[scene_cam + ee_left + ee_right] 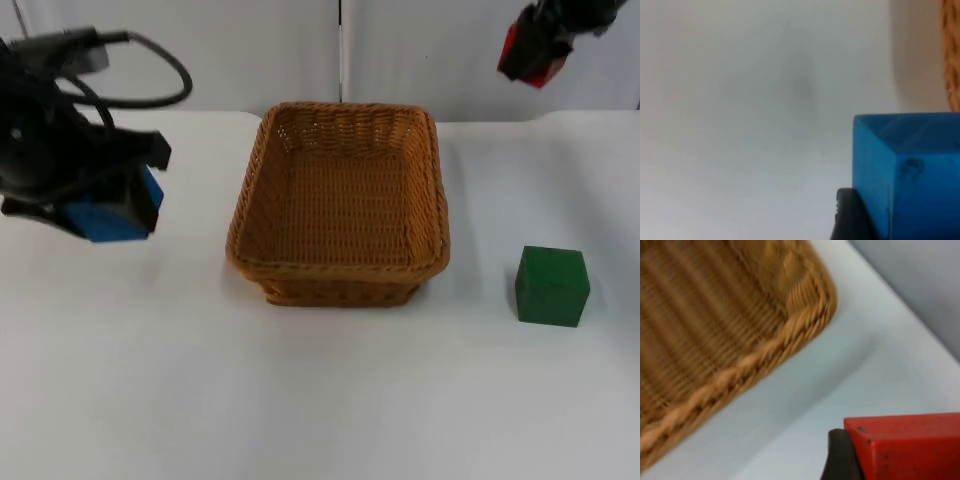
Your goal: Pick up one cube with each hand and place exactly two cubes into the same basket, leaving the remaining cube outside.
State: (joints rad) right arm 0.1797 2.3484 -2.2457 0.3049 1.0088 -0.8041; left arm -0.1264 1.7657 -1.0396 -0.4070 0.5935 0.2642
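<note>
White table [320,400]: L pincer [110,215] grips blue cube [108,222], R pincer [535,50] red cube [528,60].

No legible txt — no labels.

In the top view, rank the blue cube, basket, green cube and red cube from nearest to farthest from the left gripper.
1. Blue cube: held in the left gripper, left of the basket.
2. Basket: table centre.
3. Red cube and green cube: both far right, too close to call; red is held high by the right gripper.
</note>
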